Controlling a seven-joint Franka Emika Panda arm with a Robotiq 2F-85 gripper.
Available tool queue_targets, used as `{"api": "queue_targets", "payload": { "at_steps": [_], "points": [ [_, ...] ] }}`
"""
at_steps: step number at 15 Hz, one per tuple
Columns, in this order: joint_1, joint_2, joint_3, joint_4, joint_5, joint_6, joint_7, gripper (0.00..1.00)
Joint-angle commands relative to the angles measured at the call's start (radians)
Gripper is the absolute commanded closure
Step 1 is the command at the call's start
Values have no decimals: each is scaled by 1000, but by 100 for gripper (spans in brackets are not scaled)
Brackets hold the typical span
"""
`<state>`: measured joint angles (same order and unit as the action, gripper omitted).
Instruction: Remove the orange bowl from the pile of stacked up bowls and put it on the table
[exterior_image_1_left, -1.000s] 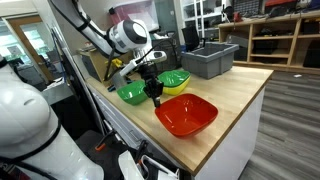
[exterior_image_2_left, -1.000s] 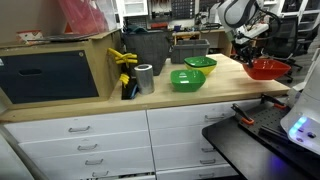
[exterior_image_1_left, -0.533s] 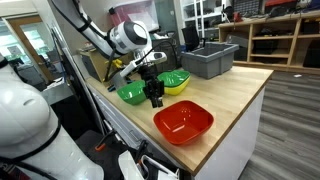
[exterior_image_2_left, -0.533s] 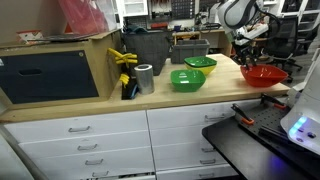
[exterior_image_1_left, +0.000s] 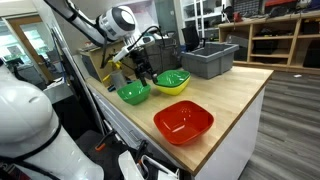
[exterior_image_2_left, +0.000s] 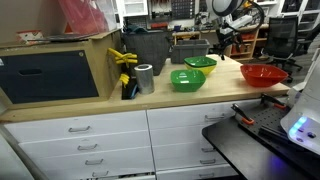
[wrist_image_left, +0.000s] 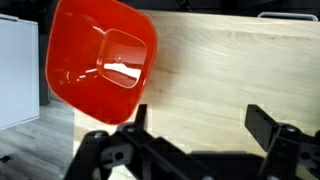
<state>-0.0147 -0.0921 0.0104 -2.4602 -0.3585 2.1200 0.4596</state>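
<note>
1. Glossy red-orange plastic bowl, squarish with rounded corners (exterior_image_1_left: 184, 122) (exterior_image_2_left: 263, 73) (wrist_image_left: 100, 60): stands upright and alone on the tabletop, close to a front corner in both exterior views. It is well apart from the other bowls, empty, and touched by nothing.
2. Pile of nested plastic bowls, yellow outermost with green showing inside (exterior_image_1_left: 172, 82) (exterior_image_2_left: 200, 63): rests on the tabletop near the grey bin.
3. Lone bright green plastic bowl (exterior_image_1_left: 133, 93) (exterior_image_2_left: 187, 79): upright, just beside the pile, near the tabletop's front edge.
4. Black two-finger robot pincer (exterior_image_1_left: 143, 70) (wrist_image_left: 199, 116): hangs in the air above bare tabletop between the red-orange bowl and the pile, clear of both. Its jaws are spread wide with nothing between them. In the wrist view the two fingers (wrist_image_left: 262, 125) sit at the lower edge with bare wood between them, and the red-orange bowl lies off to the upper left, apart from them.
5. Light wooden butcher-block tabletop (exterior_image_1_left: 240, 90) (exterior_image_2_left: 222, 88) (wrist_image_left: 230, 70): set on a white base with drawers.
6. Grey plastic bin (exterior_image_1_left: 210, 60): rectangular, at the back of the tabletop.
7. Silver metal cylinder (exterior_image_2_left: 145, 78): upright, near the lone green bowl.
8. Yellow items (exterior_image_2_left: 125, 60): beside the cylinder, too small to identify.
</note>
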Motion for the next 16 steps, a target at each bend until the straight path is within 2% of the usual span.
{"api": "queue_targets", "payload": {
  "at_steps": [1, 9, 16],
  "points": [
    [6, 3, 11, 93, 53, 9, -50, 0],
    [14, 104, 0, 363, 282, -27, -173, 0],
    [40, 246, 14, 554, 320, -112, -196, 0]
  ]
}}
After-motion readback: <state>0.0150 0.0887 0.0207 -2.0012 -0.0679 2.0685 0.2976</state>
